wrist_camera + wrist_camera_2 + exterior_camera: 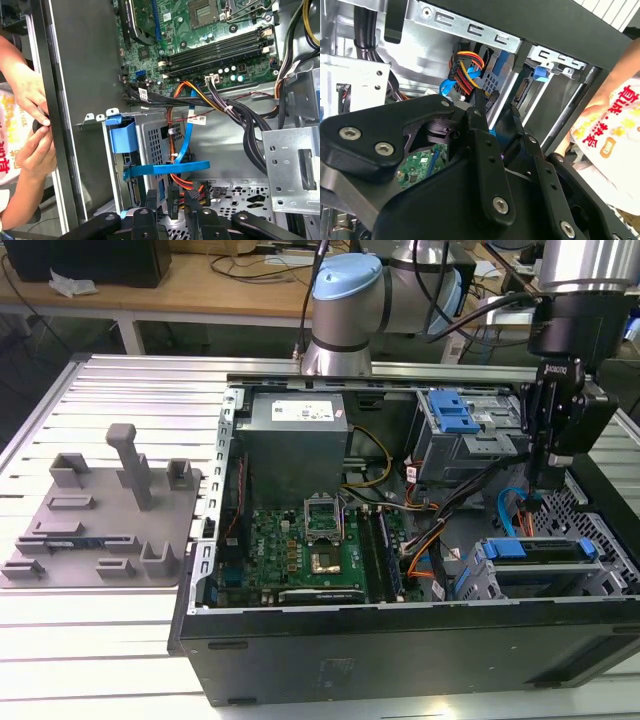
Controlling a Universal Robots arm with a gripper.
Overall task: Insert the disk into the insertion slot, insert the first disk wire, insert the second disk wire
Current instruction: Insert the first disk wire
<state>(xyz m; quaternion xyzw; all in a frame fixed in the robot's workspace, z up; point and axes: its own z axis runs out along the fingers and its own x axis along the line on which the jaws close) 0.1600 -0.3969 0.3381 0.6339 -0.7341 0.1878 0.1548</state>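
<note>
Disk, flat and rectangular in its bright blue plastic carrier frame (167,168), lies level in the low grey perforated-metal insertion slot (152,142). That slot sits in the corner of the open black computer case (400,650) at the exterior view's lower right. The silver body is mostly hidden from me. The blue end faces the green motherboard (310,550), and the length appears to run from there toward the exterior view's right. Just beyond that bay in the exterior view, my gripper (548,482) points down at a tilt. Its fingers (151,202) are drawn narrow around a black wire plug with red, orange and yellow leads (173,202), close beside the blue frame. Farther back stands a taller grey cage with a blue latch (450,415). Past the case's black wall, a person's hands (30,125) show in the first wrist view.
</note>
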